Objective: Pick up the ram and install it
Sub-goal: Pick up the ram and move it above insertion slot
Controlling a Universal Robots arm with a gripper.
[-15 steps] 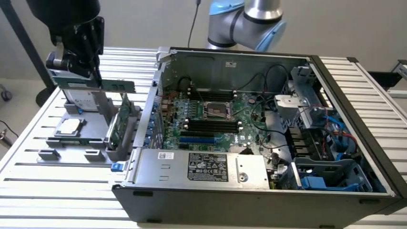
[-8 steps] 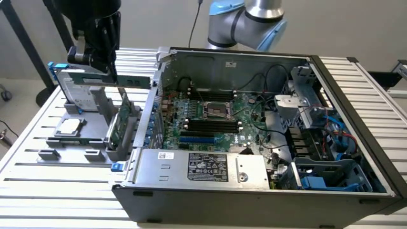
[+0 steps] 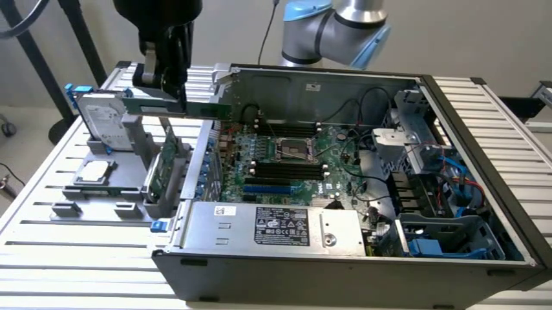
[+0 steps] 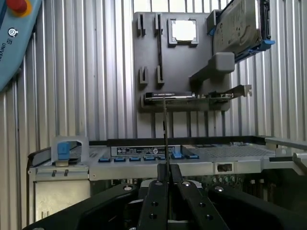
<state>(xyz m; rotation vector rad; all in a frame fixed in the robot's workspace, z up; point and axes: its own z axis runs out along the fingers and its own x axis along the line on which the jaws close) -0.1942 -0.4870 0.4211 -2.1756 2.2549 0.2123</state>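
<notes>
My gripper (image 3: 167, 92) hangs over the gap between the grey parts holder (image 3: 90, 194) and the open computer case (image 3: 345, 258), shut on the ram (image 3: 203, 110). The ram is a thin green stick held level in the air, its free end reaching over the case's wall. In the wrist view the ram (image 4: 165, 129) shows edge-on as a thin dark line rising from between the closed black fingers (image 4: 157, 191), with the gripper (image 4: 167, 168) above the case edge. The black memory slots (image 3: 285, 169) lie on the motherboard, below and to the exterior view's right of the ram.
The holder carries a silver hard drive with blue rails (image 3: 103, 119), a processor chip (image 3: 95, 171) and a taller green expansion card (image 3: 164, 161). Inside the case sit a power supply (image 3: 276, 226), cables (image 3: 371, 129) and drive cages (image 3: 431, 194). A slatted metal table (image 3: 77, 271) lies underneath.
</notes>
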